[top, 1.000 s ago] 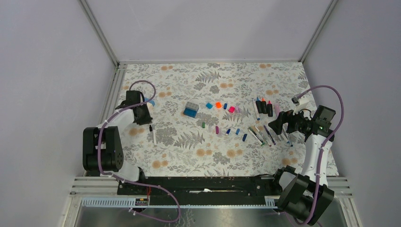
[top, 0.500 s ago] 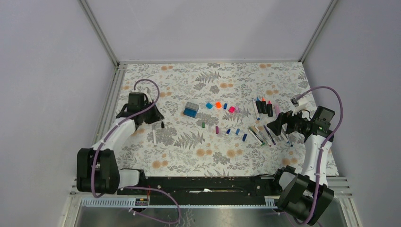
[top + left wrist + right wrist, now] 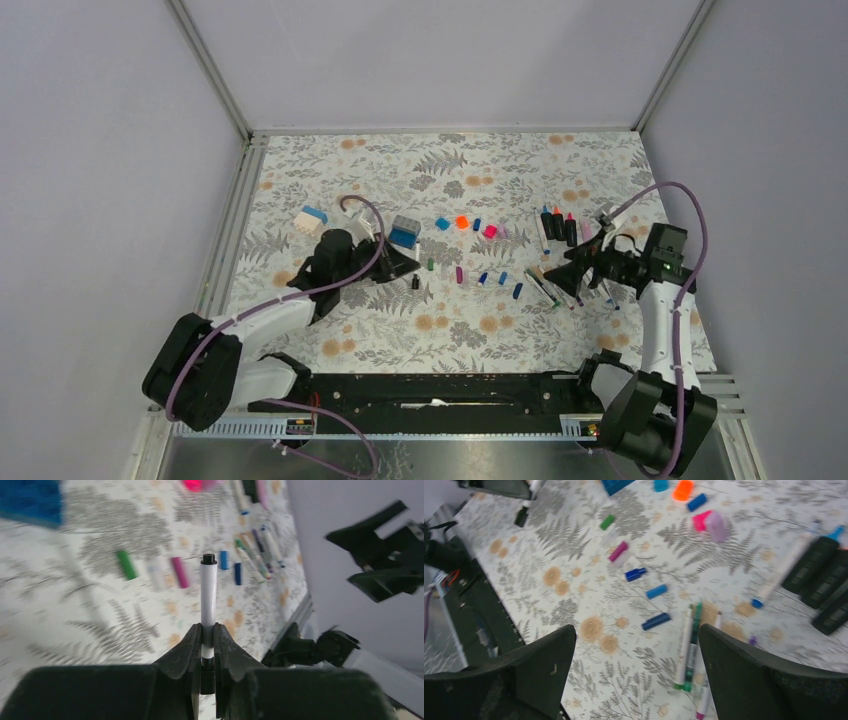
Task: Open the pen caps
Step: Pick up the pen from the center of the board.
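Note:
My left gripper (image 3: 208, 628) is shut on a white pen (image 3: 208, 592), whose black end (image 3: 208, 558) points away from the jaws. From above, that gripper (image 3: 402, 268) hangs over the mat's middle, the pen's black end (image 3: 415, 283) just past it. Loose pen caps lie beyond: green (image 3: 430, 264), magenta (image 3: 459, 274), blue (image 3: 483, 278), orange (image 3: 461, 221) and pink (image 3: 490, 231). My right gripper (image 3: 638, 630) stands wide open above the mat near a dark blue cap (image 3: 656, 621), holding nothing; from above it (image 3: 573, 270) hovers over the thin pens (image 3: 550, 285).
A blue-and-grey block (image 3: 404, 232) sits just behind the left gripper. A white-and-blue block (image 3: 311, 219) lies at the far left. Black highlighters (image 3: 558, 226) stand in a row at the back right. Grey walls close in the mat on three sides.
The left arm has swung from the mat's left edge to the middle with its gripper shut on the pen, uncovering the white-and-blue block. The right gripper has shifted slightly left, staying open.

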Robot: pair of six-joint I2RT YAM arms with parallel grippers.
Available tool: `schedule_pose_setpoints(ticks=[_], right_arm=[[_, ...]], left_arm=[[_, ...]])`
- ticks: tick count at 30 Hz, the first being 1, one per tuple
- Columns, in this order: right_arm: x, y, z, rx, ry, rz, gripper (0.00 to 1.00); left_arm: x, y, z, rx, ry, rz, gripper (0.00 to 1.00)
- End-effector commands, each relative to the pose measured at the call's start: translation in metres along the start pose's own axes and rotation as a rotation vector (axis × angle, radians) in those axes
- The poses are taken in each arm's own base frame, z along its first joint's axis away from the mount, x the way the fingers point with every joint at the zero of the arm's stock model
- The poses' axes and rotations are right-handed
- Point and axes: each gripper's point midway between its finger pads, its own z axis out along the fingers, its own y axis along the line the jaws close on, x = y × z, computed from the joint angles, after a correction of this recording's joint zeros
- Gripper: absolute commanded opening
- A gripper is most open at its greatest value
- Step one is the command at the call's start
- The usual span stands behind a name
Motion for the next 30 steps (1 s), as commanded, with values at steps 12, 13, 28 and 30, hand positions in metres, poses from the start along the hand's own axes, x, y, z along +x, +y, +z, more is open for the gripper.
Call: schedule_pose_setpoints(ticks=[12, 13, 28, 30], right_arm=[[-0.049, 0.067, 0.033, -0.399, -0.033, 0.229, 1.0], [-0.049, 0.068, 0.034, -0.413, -0.039, 0.262, 1.0], [-0.039, 0.072, 0.052, -0.445, -0.043, 0.38, 0.95], [-0.038, 0.071, 0.053, -0.444, -0.035, 0.399, 0.87]], left_arm=[[0.023, -0.16, 0.064, 0.431, -0.148, 0.22, 0.1], [0.026, -0.163, 0.068, 0.433, -0.147, 0.221, 0.1], [0.054, -0.201, 0.114, 0.448, -0.1, 0.214, 0.08], [0.056, -0.205, 0.117, 0.447, -0.094, 0.213, 0.08]])
